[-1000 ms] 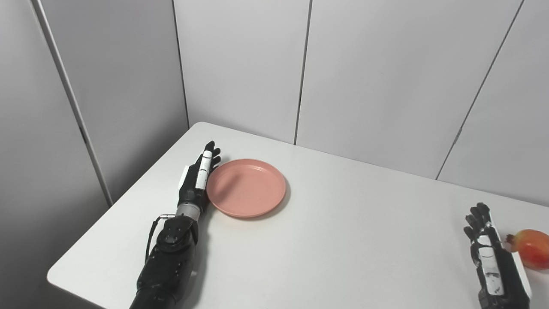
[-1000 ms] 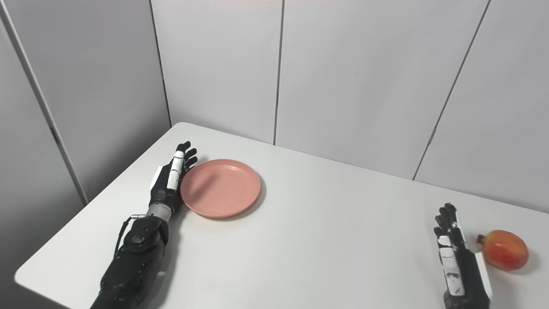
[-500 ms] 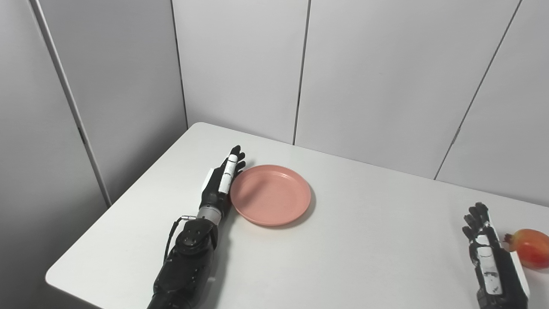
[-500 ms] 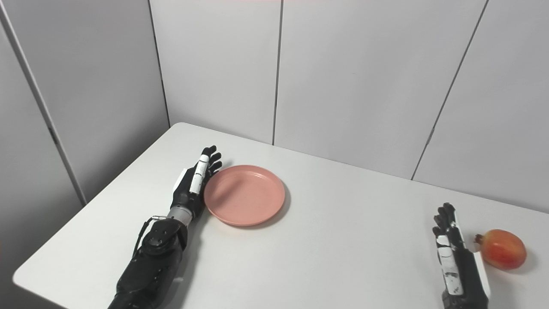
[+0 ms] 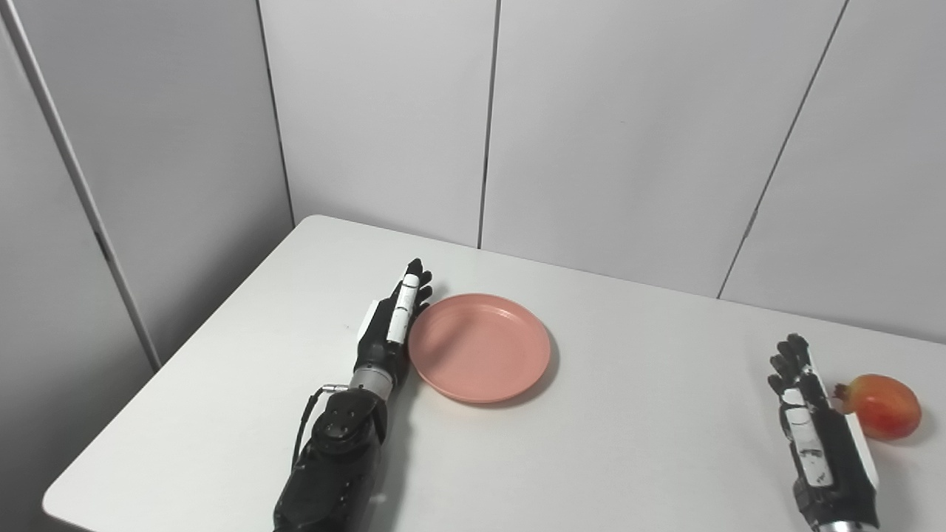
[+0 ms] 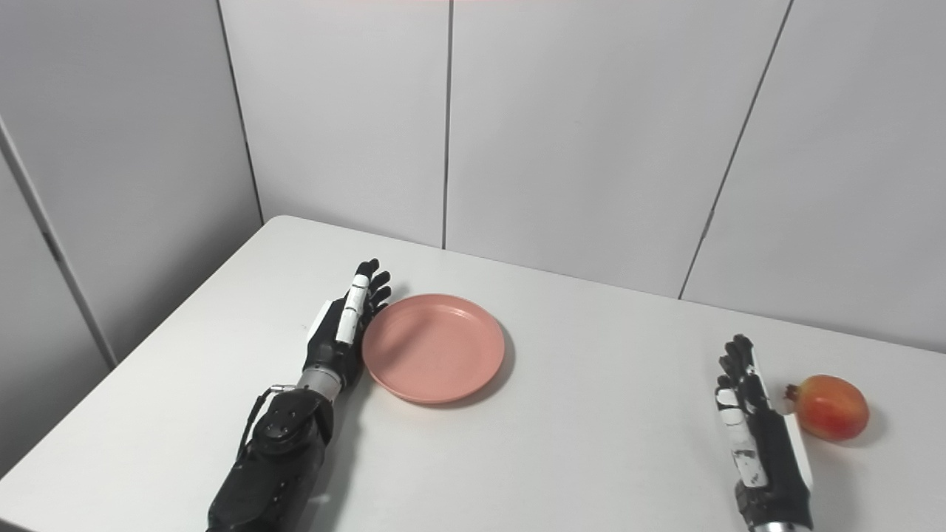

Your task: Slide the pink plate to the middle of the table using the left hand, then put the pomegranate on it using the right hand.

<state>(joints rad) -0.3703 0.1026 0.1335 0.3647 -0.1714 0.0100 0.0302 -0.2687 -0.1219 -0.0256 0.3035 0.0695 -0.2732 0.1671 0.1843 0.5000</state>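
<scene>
we see a white table (image 5: 635, 458) with a wide bare stretch between the plate (image 5: 480, 346) and the pomegranate (image 5: 882, 406), reaching to the near edge. the plate lies left of the table's middle, nearer the far edge, with nothing in it. our left hand (image 5: 390, 325) stands edge-on with fingers straight and together, holding nothing, pressed against the plate's left rim. the pomegranate rests near the right edge, just beside our right hand (image 5: 814, 432), which is flat, fingers extended, empty, apparently not touching the fruit.
</scene>
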